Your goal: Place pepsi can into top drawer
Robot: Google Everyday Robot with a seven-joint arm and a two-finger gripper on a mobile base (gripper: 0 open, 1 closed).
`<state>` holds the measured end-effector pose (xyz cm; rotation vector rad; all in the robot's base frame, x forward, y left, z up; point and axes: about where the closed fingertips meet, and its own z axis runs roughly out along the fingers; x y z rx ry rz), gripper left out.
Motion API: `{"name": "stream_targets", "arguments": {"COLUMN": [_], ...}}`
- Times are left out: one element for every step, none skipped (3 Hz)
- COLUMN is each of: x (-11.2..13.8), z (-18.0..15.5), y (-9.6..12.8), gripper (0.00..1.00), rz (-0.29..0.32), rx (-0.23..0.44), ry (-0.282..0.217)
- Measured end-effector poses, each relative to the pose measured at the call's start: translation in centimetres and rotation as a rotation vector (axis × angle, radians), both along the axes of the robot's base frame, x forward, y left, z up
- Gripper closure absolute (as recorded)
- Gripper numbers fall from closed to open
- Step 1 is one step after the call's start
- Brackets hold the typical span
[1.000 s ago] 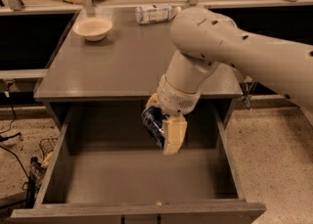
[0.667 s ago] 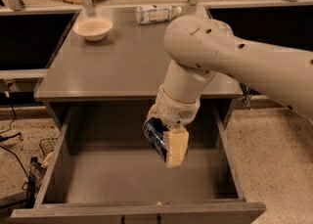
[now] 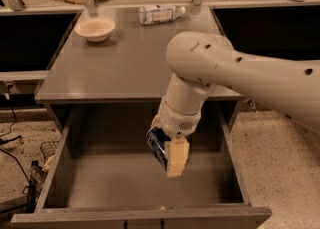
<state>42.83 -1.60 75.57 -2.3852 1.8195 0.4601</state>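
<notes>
pepsi can (image 3: 158, 147): clamped in hand (image 3: 167, 162), held in air above open top drawer (image 3: 107, 185), not touching drawer floor. Long axis steeply tilted off vertical, upper end leaning left, lower end down-right toward drawer front. Which end is silver one: can't tell. Pale finger (image 3: 178, 157) pressed on can's right side. Arm (image 3: 235, 73) comes in from right, over desk (image 3: 125, 65) front edge. On desk, back: bowl (image 3: 95, 28) left, plastic bottle (image 3: 158, 14) lying on side.
</notes>
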Motion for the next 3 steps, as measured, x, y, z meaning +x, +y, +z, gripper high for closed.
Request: {"name": "stream_targets", "arguments": {"x": [0.3,0.3,0.0], "z": [-2.8,-2.8,-4.0], "y": [0.6,0.6,0.9], "gripper": [1.0,1.0,1.0], "rz": [-0.066,-0.066,-0.076], "rx": [-0.035,-0.035,-0.054], "ry": [-0.001,-0.001,0.027]}}
